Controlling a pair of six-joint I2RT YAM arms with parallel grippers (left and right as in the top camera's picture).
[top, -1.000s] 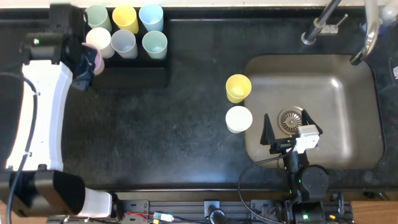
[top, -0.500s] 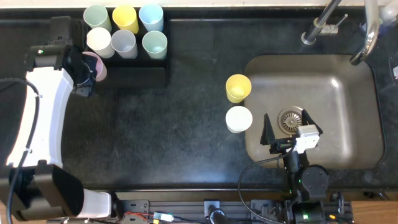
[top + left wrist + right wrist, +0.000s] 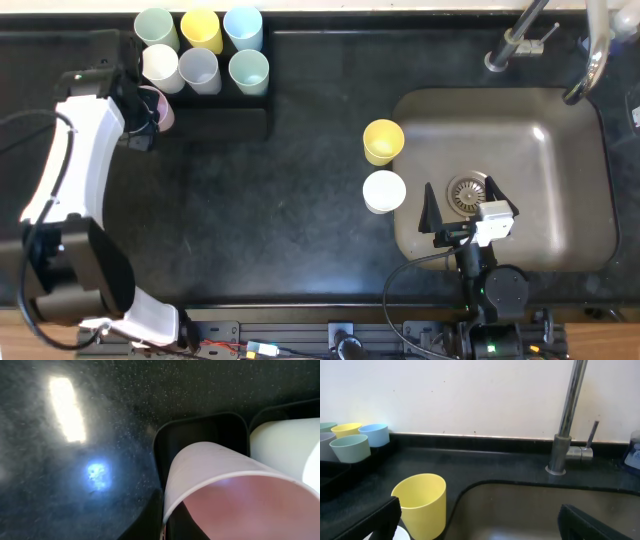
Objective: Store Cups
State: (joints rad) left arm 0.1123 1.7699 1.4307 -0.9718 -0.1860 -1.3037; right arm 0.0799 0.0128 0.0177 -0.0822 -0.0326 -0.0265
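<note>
The left gripper (image 3: 140, 108) pinches the pink cup (image 3: 159, 106) at the left end of the black tray (image 3: 232, 122). In the left wrist view the pink cup (image 3: 225, 495) is tilted, with its open mouth toward the camera. It hangs over an empty compartment (image 3: 200, 435) of the tray, just beside a white cup (image 3: 285, 445) that stands in the next compartment. Whether the pink cup touches the tray, I cannot tell.

In the tray there are six other cups in two rows: pale green cup (image 3: 156, 25), yellow cup (image 3: 201, 28) and blue cup (image 3: 243, 27) in the back row, then the white cup (image 3: 160, 66), grey cup (image 3: 200, 68) and mint cup (image 3: 248, 70) in front.

The right gripper (image 3: 462, 202) is over the sink (image 3: 540, 150), near the drain, with its fingers spread apart and nothing between them. On the counter, at the left rim of the sink, a second yellow cup (image 3: 383, 141) and a second white cup (image 3: 384, 191) stand just beside each other. The faucet (image 3: 518, 38) is behind the sink.
</note>
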